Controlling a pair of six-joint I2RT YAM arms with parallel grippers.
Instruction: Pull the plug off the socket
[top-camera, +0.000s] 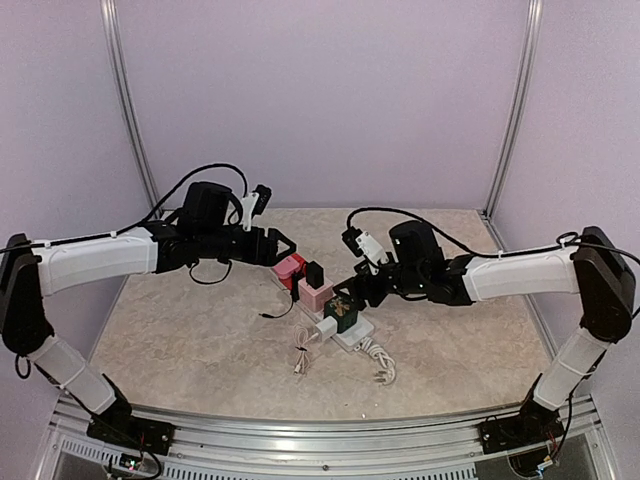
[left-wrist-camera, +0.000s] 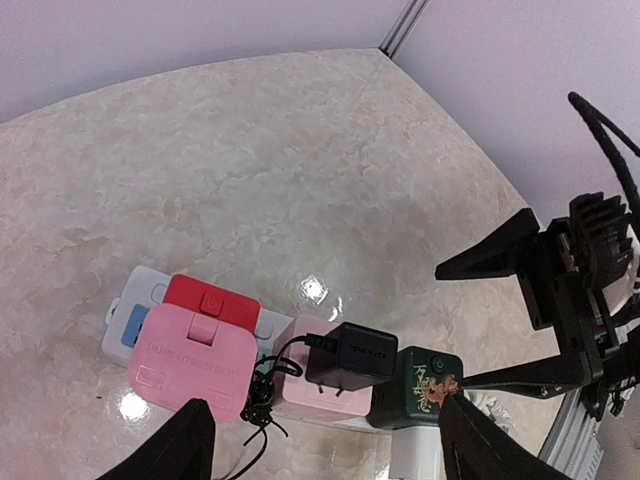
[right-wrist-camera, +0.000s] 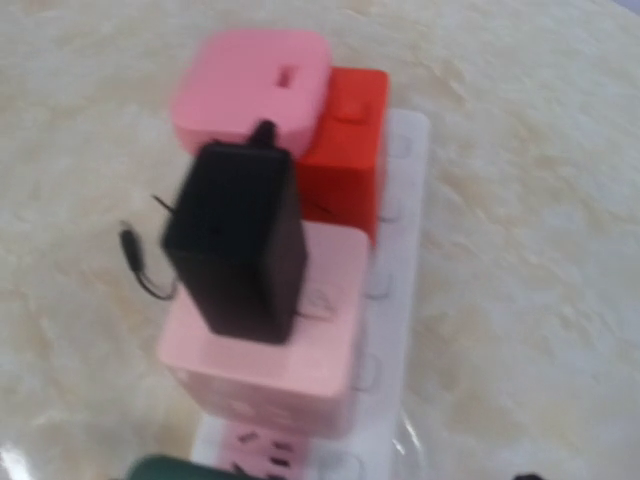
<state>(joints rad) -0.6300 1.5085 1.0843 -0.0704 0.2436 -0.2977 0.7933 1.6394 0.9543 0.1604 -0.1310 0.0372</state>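
The socket (top-camera: 352, 338), a long white power strip (left-wrist-camera: 128, 312) (right-wrist-camera: 400, 250), lies mid-table with cube adapters standing on it. A black plug (top-camera: 314, 273) (left-wrist-camera: 350, 355) (right-wrist-camera: 240, 240) stands in the top of a pink cube (top-camera: 316, 294) (right-wrist-camera: 275, 355). My left gripper (top-camera: 288, 247) (left-wrist-camera: 325, 450) hovers open above the row, its fingers short of the plug and touching nothing. My right gripper (top-camera: 352, 290) (left-wrist-camera: 452, 325) is open just right of the dark green cube (top-camera: 342, 316) (left-wrist-camera: 415, 385), holding nothing. Its fingers barely show in the right wrist view.
A red cube (top-camera: 290, 267) (left-wrist-camera: 210, 300) and a flat pink adapter (left-wrist-camera: 195, 360) sit at the strip's far end. A white adapter (top-camera: 325, 329) with a coiled white cord (top-camera: 300, 358) is at the near end. A thin black cable (left-wrist-camera: 255, 405) trails off the plug.
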